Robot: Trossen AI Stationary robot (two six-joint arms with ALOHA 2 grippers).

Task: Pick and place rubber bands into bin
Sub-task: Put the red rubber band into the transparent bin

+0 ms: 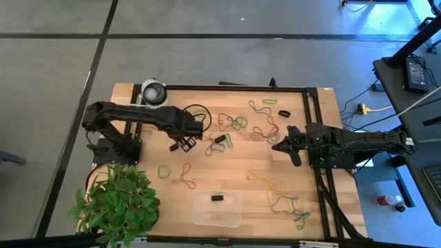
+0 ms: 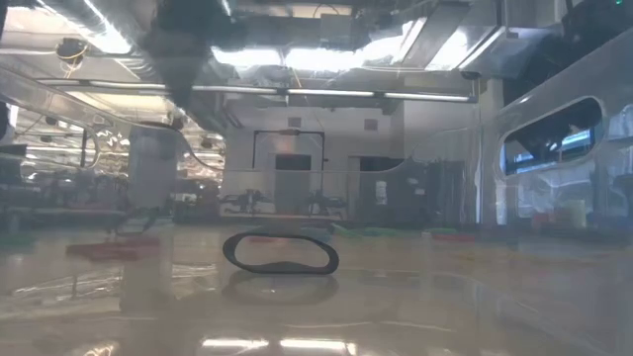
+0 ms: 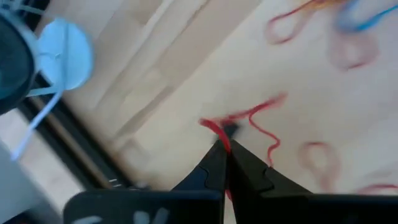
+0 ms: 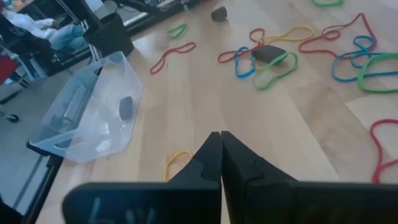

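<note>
Rubber bands in red, green, yellow and blue lie scattered over the wooden table, in a cluster at the far middle and another at the near right. The clear bin stands at the near middle with one black band in it; the same band shows in the low view. My left gripper hangs over the table's left middle, shut on a red rubber band. My right gripper waits shut at the right, above the table, with nothing in it. My left gripper pinches the red rubber band at one bend of its loop between its two fingertips. The fingers point steeply down from above. The rest of the loop trails slack beside the tips; whether it still touches the table I cannot tell.
A potted plant fills the near left corner. A round white-and-grey object sits at the far left. A black frame rail runs along the far edge. Small black pieces lie among the bands.
</note>
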